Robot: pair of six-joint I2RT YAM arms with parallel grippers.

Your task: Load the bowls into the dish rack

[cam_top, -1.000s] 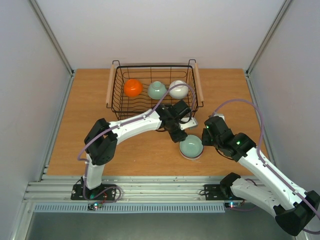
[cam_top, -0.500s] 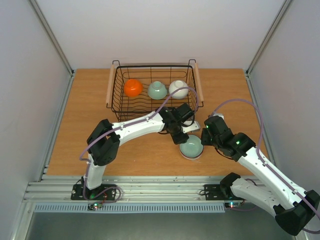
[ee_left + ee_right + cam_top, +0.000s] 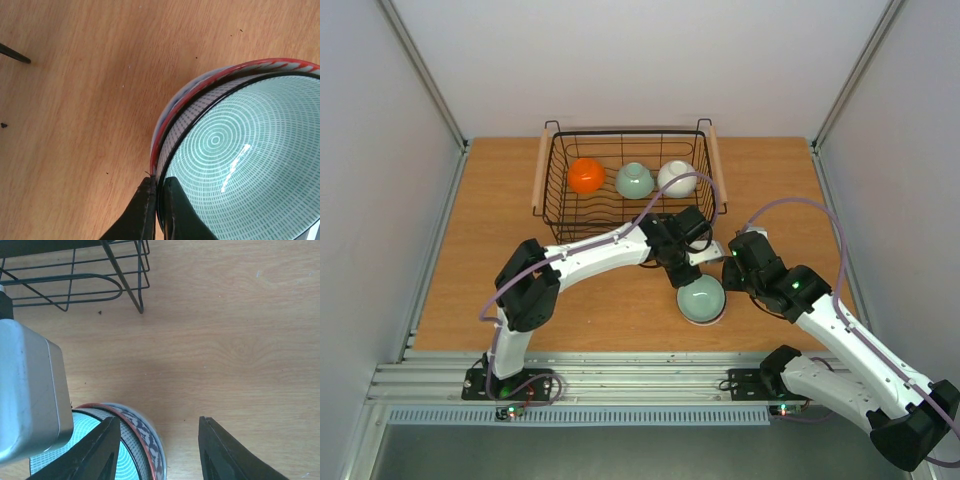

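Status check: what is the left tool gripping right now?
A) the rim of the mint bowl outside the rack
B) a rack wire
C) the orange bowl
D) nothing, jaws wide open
A: in the left wrist view the left tool is shut on the dark rim of the mint bowl, which sits nested in a red-rimmed bowl.

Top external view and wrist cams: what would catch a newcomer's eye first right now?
The left tool is pinched shut on the rim of a mint green bowl, nested in a red-rimmed patterned bowl on the table in front of the dish rack. The rack holds an orange bowl, a second mint bowl and a white bowl in a row. The right tool hangs open beside the stack.
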